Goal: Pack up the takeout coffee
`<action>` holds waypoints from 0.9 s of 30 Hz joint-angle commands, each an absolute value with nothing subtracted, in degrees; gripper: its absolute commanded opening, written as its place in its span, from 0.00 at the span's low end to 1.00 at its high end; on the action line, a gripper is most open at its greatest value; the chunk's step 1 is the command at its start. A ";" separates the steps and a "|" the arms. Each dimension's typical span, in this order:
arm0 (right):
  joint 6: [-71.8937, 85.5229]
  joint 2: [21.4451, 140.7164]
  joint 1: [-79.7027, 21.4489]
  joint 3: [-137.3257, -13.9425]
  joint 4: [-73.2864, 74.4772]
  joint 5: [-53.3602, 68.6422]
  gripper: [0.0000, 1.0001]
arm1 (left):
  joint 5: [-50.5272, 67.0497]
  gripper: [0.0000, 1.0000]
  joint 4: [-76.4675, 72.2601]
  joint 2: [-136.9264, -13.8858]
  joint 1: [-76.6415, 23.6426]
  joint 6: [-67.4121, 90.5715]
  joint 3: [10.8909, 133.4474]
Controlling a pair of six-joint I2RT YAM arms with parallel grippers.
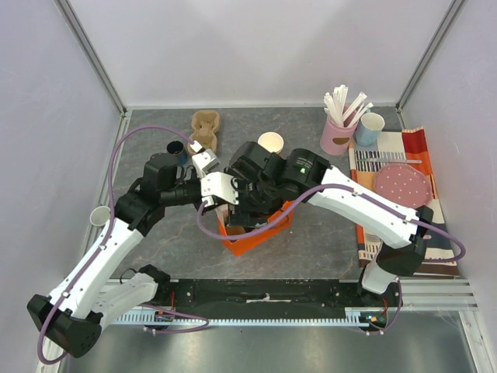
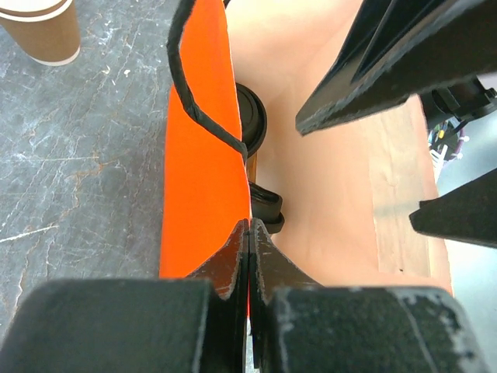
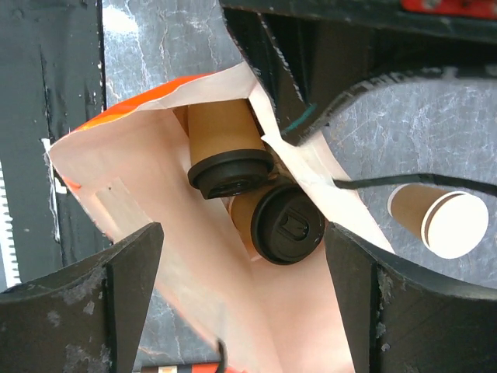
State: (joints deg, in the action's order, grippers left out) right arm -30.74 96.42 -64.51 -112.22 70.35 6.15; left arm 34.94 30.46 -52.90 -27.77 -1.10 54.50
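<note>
The left pincer is clamping together on one wall of the orange bag, holding the mouth wide. Inside, both lidded coffee cups are leaning against each other, one at 11 o'clock from the other. The right pincer is hanging apart above them, gripping nothing. I judge the risk to be lying here: a sharp release by the left is likely sending the wall folding in or the bag toppling. The leaning cups are risking popped lids, and the black cord handle is inviting a snag. At 3 o'clock an unlidded cup is sitting outside the bag. No readable writing is showing, and the lid's moulded mark is appearing too small to read.
</note>
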 commanded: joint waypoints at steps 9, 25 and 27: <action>-13.23 85.53 -54.51 -115.31 56.44 12.11 0.93 | 35.16 0.02 33.84 -54.40 -28.04 -3.78 57.66; -7.88 90.34 -12.04 -111.81 47.11 2.03 0.89 | 35.51 0.02 34.19 -54.84 -28.04 -3.69 58.01; -15.62 91.84 -12.04 -109.17 46.23 1.40 0.93 | 35.60 0.02 34.19 -54.58 -28.04 -3.69 57.92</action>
